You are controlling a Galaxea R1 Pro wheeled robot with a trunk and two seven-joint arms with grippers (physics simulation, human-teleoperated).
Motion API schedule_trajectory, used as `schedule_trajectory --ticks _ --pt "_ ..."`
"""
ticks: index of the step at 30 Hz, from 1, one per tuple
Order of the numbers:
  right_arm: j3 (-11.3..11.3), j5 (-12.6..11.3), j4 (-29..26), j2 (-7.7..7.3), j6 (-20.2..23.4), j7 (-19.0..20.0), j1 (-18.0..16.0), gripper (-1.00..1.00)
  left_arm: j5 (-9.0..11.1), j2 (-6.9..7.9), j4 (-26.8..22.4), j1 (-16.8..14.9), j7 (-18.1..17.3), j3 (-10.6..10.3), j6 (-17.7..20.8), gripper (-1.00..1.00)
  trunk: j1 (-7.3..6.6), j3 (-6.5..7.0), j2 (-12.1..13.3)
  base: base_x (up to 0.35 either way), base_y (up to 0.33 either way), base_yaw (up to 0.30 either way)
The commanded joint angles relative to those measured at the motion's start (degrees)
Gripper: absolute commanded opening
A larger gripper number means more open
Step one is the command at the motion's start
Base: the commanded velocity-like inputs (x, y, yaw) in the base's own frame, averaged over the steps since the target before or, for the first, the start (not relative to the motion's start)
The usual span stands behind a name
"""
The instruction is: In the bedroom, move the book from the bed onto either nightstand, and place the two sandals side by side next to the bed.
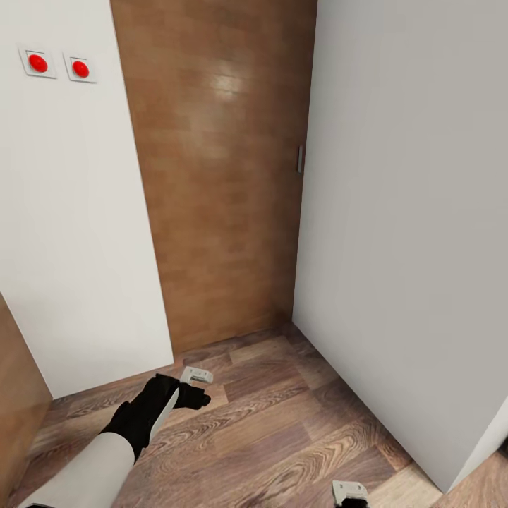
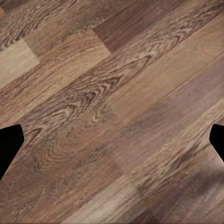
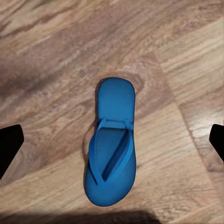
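Note:
One bright blue sandal [image 3: 115, 100] lies flat on the wood-plank floor [image 3: 56, 70] in the right wrist view, straps up. My right gripper [image 3: 112, 144] hangs open above it, its dark fingertips [image 3: 9, 144] wide apart on either side and not touching it. The same right gripper [image 1: 350, 492] sits at the lower edge of the head view. My left gripper [image 1: 196, 375] is held low over bare floor, and its wrist view shows it open [image 2: 112, 140] with nothing between the fingers. The book, the bed and the nightstand are out of view.
I face a narrow corner. A brown wooden panel [image 1: 219, 176] with a small handle stands ahead between a white wall with two red buttons [image 1: 37, 63] on the left and a tall white panel [image 1: 409, 233] on the right.

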Motion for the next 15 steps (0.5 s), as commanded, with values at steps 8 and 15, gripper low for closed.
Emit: schedule_trajectory --ticks 8,15 --pt "-0.42 -0.02 -0.17 0.07 1.92 -1.78 -1.62 1.0 -0.18 0.05 -0.07 0.0 -0.21 -0.09 -0.03 1.0 1.75 -1.5 -3.25 0.0 0.0 0.0" --pt "-0.48 -0.31 -0.09 0.15 2.31 -2.24 -3.02 1.0 -0.19 -0.07 -0.07 0.01 -0.17 -0.2 -0.4 1.0 2.12 -3.01 -3.73 0.0 0.0 0.0"
